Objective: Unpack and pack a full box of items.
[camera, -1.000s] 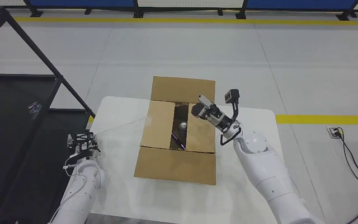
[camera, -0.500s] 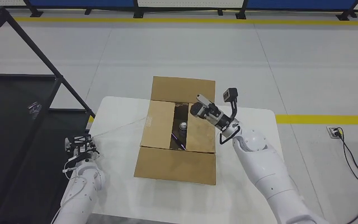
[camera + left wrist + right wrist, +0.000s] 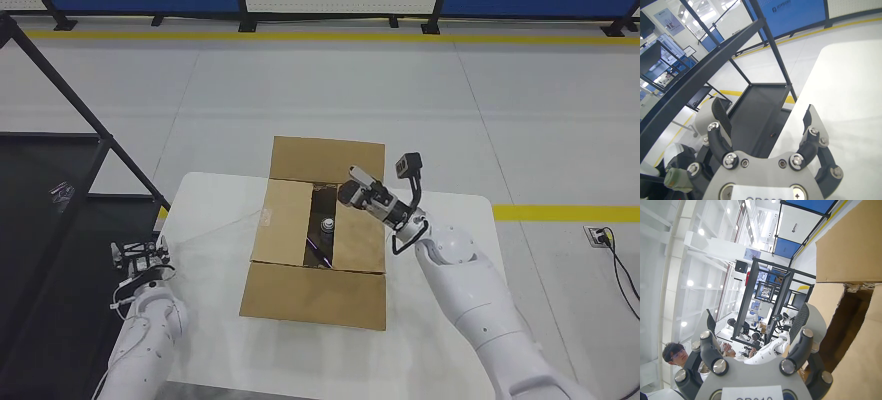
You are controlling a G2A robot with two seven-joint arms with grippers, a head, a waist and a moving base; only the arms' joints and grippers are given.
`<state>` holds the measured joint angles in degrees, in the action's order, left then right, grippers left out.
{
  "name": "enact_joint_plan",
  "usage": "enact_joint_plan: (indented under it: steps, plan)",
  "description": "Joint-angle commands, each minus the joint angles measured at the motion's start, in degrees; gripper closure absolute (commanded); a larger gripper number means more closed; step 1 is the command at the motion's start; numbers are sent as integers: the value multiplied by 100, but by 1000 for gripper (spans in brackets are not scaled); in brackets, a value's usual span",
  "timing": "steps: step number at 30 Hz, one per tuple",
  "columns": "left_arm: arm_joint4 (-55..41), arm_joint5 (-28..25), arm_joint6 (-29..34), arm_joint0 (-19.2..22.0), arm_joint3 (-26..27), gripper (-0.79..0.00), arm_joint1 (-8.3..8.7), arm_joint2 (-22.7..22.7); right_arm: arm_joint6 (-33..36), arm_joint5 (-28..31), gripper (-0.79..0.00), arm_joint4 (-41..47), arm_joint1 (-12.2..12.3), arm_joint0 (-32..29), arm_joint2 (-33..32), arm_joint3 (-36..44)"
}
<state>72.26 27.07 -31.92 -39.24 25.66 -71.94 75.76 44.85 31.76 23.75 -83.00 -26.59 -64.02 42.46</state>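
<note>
Top view: a cardboard box stands in the middle of the white table with its far and near flaps folded outward. The far flap lies toward the table's far edge, the near flap toward the robot, and the side flaps partly cover the opening. In the narrow dark gap between the side flaps lie a white-capped item and, nearer the robot, a dark item; both are too small to identify.

The right gripper hangs over the far end of the box's right flap, beside the opening. In the right wrist view, the right gripper has its fingers spread wide with nothing between them. One finger sits close to the torn edge of the box, with the shadowed interior beyond it.

The left gripper is at the left edge of the table, well apart from the box and next to the black rack. In the left wrist view, the left gripper is likewise spread and empty. One finger is over the rack's dark lower tray and the other is over the table.
</note>
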Motion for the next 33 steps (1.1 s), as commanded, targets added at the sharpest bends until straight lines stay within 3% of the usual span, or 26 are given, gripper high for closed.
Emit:
enact_joint_plan:
  steps: [1, 8, 14, 23, 29, 33]
  plan:
    - [5, -154, -227, -124, 361, -785, 24, 42, 61, -88, -785, 10, -15, 41, 36, 15]
    - [338, -1188, -524, -989, 2289, -785, 194, 221, 179, -598, -785, -361, -64, 255, 273, -13]
    - [844, -2499, -26, -2012, 4217, -785, 412, 542, 111, -899, -785, -472, -74, 336, 312, -75]
    - [813, -2549, 29, -2032, 4240, -785, 408, 525, 102, -963, -785, -523, -83, 243, 366, 50]
    - [-294, -3364, 641, -2035, 4704, -785, 366, 623, -50, -1424, -785, -1226, -108, 211, 664, 345]
    - [-1074, -4349, 1339, -2128, 5059, -785, 426, 943, -247, -1704, -785, -1469, -153, 284, 802, 297]
